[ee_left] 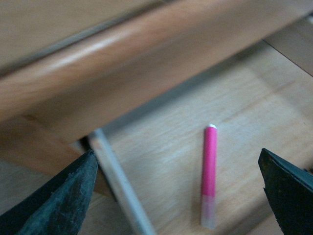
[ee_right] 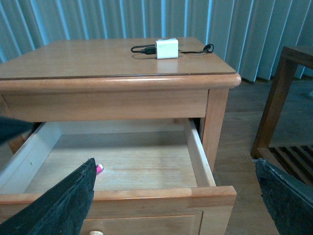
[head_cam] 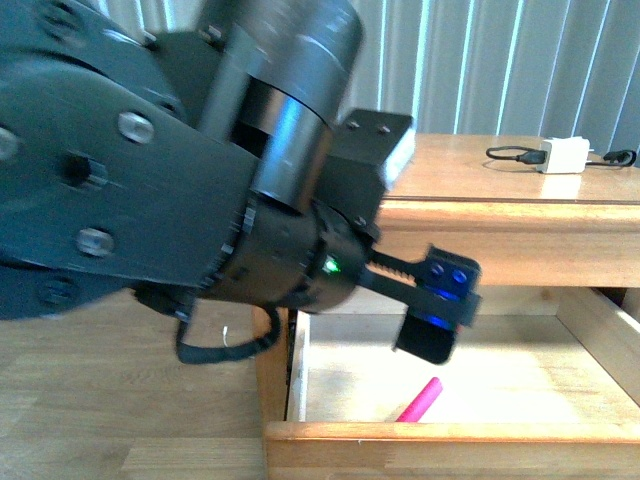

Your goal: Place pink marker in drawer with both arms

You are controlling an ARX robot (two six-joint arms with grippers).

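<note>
**Pink marker lies in the open drawer; both grippers are spread and empty**

In the front view the left arm (head_cam: 150,180) fills most of the left half. It is so close and blurred that we cannot make out its joints clearly. Its end hangs over the open drawer (head_cam: 450,432). The pink marker (head_cam: 419,400) lies on the pale floor inside, near the front wall, which cuts off its lower end.

The left wrist view shows us the marker whole. It lies flat on the drawer floor, its paler end nearer the camera, and nothing touches it. The left gripper (ee_left: 176,155) has its fingers (ee_left: 68,196) wide apart, with the marker between them and bare wood on either side. We see only the two fingertips, because the frame edge cuts off the rest.

The right gripper (ee_right: 175,162) is also spread wide and holds nothing. It sits back from the nightstand (ee_right: 220,112), facing the drawer front. From there we see only a small pink tip of the marker past one finger, which hides the rest. The knob (ee_right: 96,233) is cut by the frame edge. On the nightstand top sits a white charger (ee_right: 166,48) with its black cable (ee_right: 142,49).
</note>
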